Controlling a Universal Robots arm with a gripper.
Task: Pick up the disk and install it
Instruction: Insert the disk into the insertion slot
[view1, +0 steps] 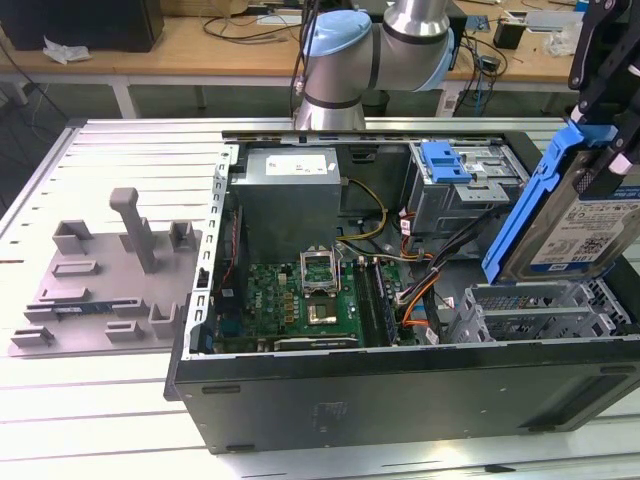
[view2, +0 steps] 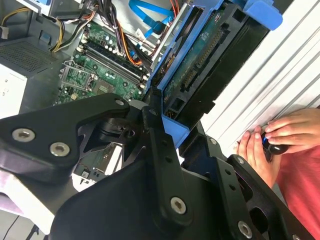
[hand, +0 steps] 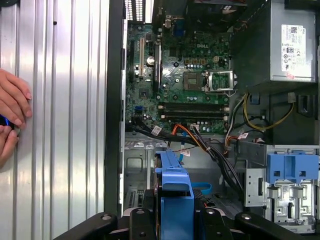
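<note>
**Disk in the claw, poised over the drive cage**

The black, linkage-fingered gripper (view1: 603, 95) is clamped on the upper end of the disk (view1: 585, 225), a flat silver hard drive with a white-and-blue label, framed by a blue plastic rail. The drive hangs below the claw with its long axis steep, its foot leaning toward the exterior view's left. Its lower edge looks to be just above the perforated silver drive cage (view1: 540, 310) in the open black computer case (view1: 400, 390) — not yet seated. A person's hand (view2: 280, 135) rests on the ribbed metal table (view1: 100, 420) beside the case.
</note>
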